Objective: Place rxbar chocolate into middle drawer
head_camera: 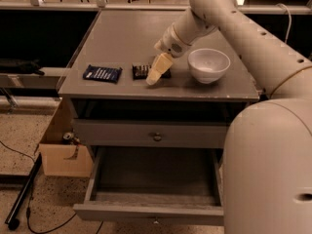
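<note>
On the grey tabletop (122,38) the dark chocolate bar (141,71) lay flat under the pincer (154,73), whose grip I could not tell, and being light, thin and slippery it looked best pinched across its narrow width, with the drawer (151,212) open below.

The grey tabletop (122,33) carries three things, all in a row close to its front edge. A blue-wrapped bar (102,73) lies flat toward the front-left corner, the rxbar chocolate (140,71) lies flat a little to its right, near the middle of the front edge, and a white bowl (208,65) stands upright further along, toward the front-right corner. The gripper (153,77) comes down at a slant over the right end of the rxbar chocolate, hiding part of it, though I cannot tell whether it touches the wrapper.
</note>
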{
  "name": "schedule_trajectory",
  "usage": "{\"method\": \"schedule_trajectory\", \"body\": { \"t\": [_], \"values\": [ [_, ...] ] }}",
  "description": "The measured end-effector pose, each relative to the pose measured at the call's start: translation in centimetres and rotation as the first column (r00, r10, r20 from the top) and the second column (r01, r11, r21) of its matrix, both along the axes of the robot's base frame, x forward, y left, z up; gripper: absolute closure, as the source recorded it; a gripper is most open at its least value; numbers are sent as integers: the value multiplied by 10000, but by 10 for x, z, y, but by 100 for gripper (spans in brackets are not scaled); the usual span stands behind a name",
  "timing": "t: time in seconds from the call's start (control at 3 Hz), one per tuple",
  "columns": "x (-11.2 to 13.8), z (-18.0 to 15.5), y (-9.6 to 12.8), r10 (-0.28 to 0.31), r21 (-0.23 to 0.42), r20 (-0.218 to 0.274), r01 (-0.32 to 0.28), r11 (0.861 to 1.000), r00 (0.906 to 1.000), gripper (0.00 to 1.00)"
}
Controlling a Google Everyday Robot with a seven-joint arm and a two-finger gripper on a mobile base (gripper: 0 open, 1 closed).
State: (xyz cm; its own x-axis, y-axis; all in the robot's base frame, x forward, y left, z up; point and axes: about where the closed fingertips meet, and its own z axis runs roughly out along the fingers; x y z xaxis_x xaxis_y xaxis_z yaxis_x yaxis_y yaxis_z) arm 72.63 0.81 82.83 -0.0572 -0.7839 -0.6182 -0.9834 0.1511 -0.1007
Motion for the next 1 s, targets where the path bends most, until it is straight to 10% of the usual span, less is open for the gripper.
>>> {"method": "schedule_trajectory", "body": {
  "t": [1.0],
  "values": [
    [0,0,0,1,0,-1,-1,10000,10000,75]
  ]
}}
